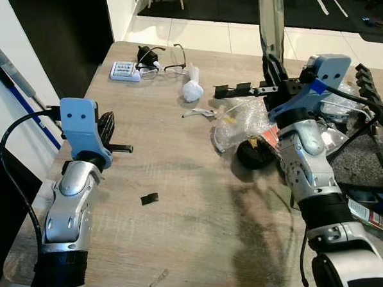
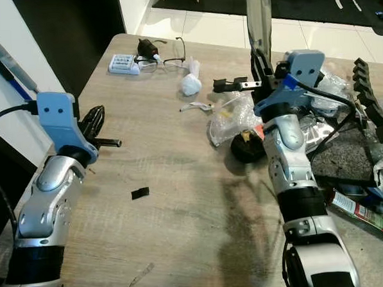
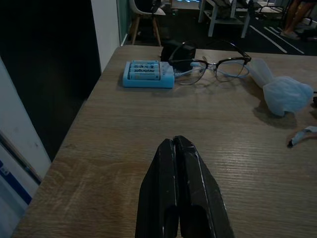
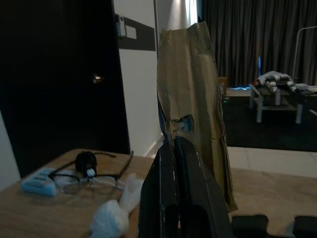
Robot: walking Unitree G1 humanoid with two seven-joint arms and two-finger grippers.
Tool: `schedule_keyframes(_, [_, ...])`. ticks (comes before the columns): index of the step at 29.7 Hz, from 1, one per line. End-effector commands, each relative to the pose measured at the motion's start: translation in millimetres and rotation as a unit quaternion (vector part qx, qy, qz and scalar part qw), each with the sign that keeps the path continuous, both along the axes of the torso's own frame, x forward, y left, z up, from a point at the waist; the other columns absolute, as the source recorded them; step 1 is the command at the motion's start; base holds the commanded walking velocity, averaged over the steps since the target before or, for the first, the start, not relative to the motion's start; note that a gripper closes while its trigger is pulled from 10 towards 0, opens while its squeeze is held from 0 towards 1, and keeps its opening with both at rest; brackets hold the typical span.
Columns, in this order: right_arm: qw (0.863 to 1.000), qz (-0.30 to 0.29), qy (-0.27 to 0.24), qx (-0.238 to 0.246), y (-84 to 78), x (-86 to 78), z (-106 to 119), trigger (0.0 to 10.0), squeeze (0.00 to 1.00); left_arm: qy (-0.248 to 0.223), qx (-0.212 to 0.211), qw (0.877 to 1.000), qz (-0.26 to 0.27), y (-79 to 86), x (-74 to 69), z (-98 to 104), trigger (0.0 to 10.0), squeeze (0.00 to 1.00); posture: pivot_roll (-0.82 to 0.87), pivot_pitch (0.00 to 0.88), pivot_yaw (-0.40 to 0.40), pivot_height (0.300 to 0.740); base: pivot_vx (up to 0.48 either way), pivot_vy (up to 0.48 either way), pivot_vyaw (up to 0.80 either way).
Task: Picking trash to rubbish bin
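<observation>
A pale wood-grain worktop (image 1: 181,182) fills the scene, with both silver robot arms raised over it. The right gripper (image 4: 177,144) is lifted above the far right part of the worktop, its two long black fingers pressed together on the lower end of a tall, crumpled strip of brown paper (image 4: 190,99), which stands upright from the fingers. The left gripper (image 3: 174,144) hovers over the left side of the worktop with its fingers pressed together, holding nothing.

Just beside and below the right arm lies a heap of crinkled clear plastic wrapping (image 1: 241,118), and a round black object (image 1: 253,152) rests against it. A small white knotted plastic bundle (image 1: 192,89) sits near the middle of the far side. At the far left corner are a light blue battery case holding white batteries (image 3: 147,73), a pair of dark-rimmed spectacles (image 3: 213,67) and a small black plug adapter (image 3: 178,49), all close together. A small black scrap (image 1: 149,198) lies alone on the worktop's near half, between the two arms.
</observation>
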State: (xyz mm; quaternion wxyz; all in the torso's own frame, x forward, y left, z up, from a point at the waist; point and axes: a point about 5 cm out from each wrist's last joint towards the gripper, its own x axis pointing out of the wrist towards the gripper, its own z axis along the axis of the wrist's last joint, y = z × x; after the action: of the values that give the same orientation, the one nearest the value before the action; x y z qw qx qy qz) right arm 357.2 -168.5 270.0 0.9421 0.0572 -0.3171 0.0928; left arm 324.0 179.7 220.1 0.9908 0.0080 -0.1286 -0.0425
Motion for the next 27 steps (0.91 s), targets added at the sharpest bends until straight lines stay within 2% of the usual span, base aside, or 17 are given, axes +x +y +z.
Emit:
schedule_keyframes(1, [1.000, 0.000, 0.002, -0.015, 4.5, -3.3, -3.1, 10.0, 0.00, -0.001, -0.005, 1.000, -0.001, -2.3, -3.0, -3.1, 10.0, 0.00, 0.01, 0.199, -0.002, 0.740, 0.000, 0.000, 0.00])
schedule_keyframes(15, [1.000, 0.013, 0.014, -0.015, 9.9, -4.0, -3.3, 10.0, 0.00, 0.001, -0.018, 1.000, -0.004, -3.1, -1.7, -3.1, 10.0, 0.00, 0.00, 0.183, -0.011, 0.740, 0.000, 0.000, 0.00])
schedule_keyframes(27, [0.999, 0.020, 0.039, -0.009, 14.4, -7.7, -12.8, 10.0, 0.00, 0.003, -0.021, 1.000, -0.012, -5.7, -4.8, -4.8, 10.0, 0.00, 0.00, 0.178, -0.017, 0.740, 0.000, 0.000, 0.00])
